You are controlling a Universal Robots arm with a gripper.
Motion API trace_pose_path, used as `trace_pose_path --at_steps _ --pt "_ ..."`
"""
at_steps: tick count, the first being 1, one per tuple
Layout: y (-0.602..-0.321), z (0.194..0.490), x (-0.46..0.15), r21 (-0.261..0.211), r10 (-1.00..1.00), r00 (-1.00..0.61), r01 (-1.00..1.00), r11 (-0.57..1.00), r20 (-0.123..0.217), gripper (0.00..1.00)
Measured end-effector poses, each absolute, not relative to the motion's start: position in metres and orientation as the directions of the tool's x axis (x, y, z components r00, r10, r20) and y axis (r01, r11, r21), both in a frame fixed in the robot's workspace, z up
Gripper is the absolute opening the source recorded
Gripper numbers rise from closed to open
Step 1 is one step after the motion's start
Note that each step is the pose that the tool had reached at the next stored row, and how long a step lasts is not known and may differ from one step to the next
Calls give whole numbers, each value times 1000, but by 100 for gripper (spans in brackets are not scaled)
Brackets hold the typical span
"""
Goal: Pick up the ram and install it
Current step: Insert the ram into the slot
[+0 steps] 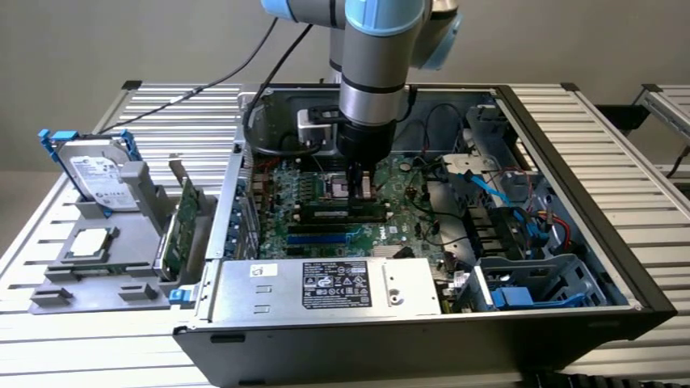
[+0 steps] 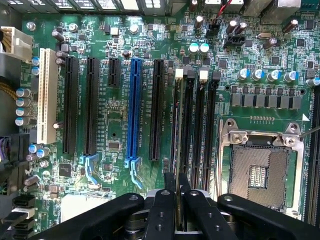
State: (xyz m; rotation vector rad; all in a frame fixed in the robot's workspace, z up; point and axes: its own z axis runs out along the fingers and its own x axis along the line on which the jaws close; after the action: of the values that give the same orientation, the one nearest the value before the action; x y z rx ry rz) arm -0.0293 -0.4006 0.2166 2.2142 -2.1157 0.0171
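Note:
The ram (image 2: 177,150) shows edge-on in the wrist view as a thin green stick. It stands upright in the outermost of several black memory slots (image 2: 200,125), the one nearest the long black expansion slots. My gripper (image 2: 177,187) has its two black fingers (image 2: 167,200) close on either side of the stick's end. In the exterior view the gripper (image 1: 361,192) reaches straight down into the open computer case (image 1: 561,162), just above the memory slots (image 1: 336,212) on the motherboard.
An open CPU socket (image 2: 260,170) lies beside the memory slots, and a blue expansion slot (image 2: 133,110) on their other side. At the exterior view's left a grey holder (image 1: 65,287) carries a hard drive (image 1: 97,174) and a green expansion card (image 1: 178,230). The power supply (image 1: 323,283) fills the case's near side.

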Motion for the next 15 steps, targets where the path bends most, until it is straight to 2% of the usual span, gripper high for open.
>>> trace_pose_path --at_steps 3,4,5,6,7,8,9,10,15 --pt "-401 217 -29 49 -997 47 -998 -44 63 21" --pt "-401 216 -29 49 -997 47 -998 -44 63 33" --pt "-401 217 -29 49 -997 47 -998 -44 63 33" --pt "-401 217 -29 49 -997 47 -998 -44 63 39" --pt "-401 217 -29 49 -997 47 -998 -44 63 39" --pt "-401 217 -29 49 -997 47 -998 -44 63 45" --pt "-401 218 -29 49 -997 47 -998 -44 63 45" --pt "-401 219 -29 49 -997 47 -998 -44 63 51" --pt "-401 236 -32 49 -997 47 -998 -44 63 51"
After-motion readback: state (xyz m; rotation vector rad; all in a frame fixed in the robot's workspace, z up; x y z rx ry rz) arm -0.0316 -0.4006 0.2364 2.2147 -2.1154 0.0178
